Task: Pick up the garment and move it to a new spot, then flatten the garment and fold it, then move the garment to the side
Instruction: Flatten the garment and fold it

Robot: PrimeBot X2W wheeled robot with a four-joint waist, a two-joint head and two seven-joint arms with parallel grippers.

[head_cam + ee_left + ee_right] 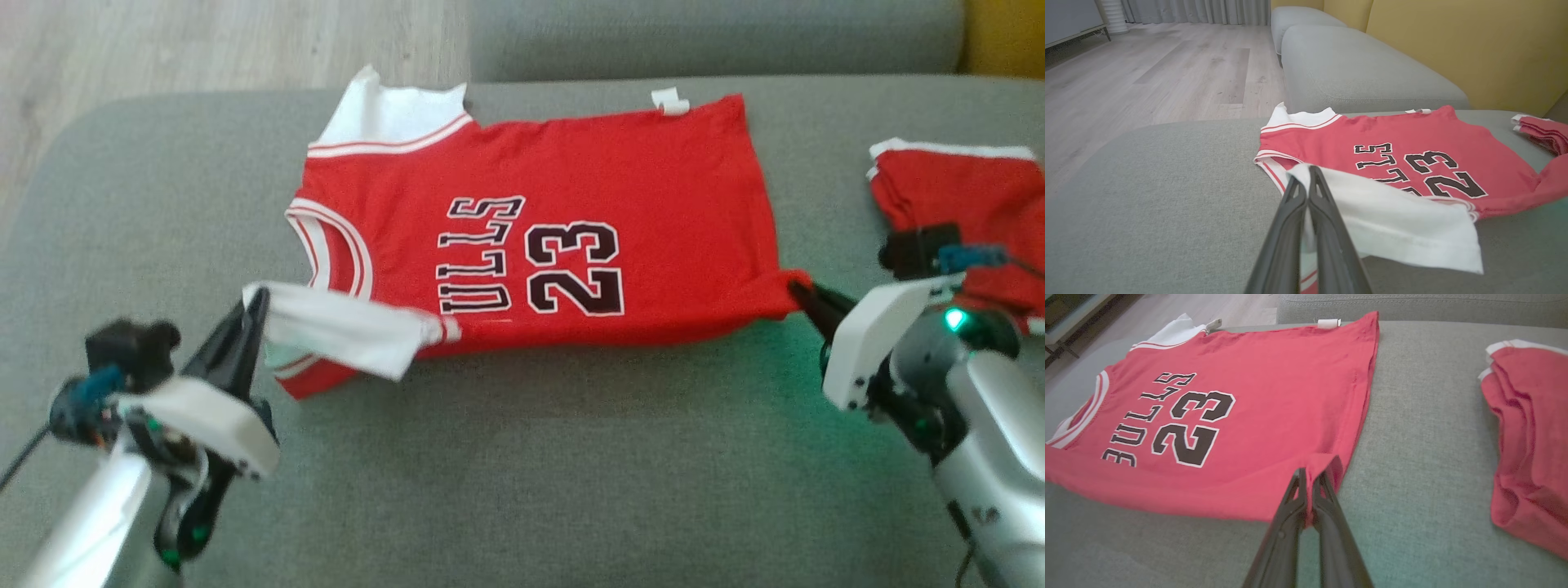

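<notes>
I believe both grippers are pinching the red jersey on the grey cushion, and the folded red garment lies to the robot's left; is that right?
Not quite: the folded red garment lies to the robot's right, past the right gripper, as the head view shows. The rest stands: it and the left gripper both pinch the red jersey on the grey cushion.

"BULLS" and "23" on jersey (pixel 669 212)

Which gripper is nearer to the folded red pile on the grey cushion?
Right. The right gripper, shut on a hem corner of the jersey, is just beside the pile; the left gripper pinches the white sleeve at the opposite end.
</notes>
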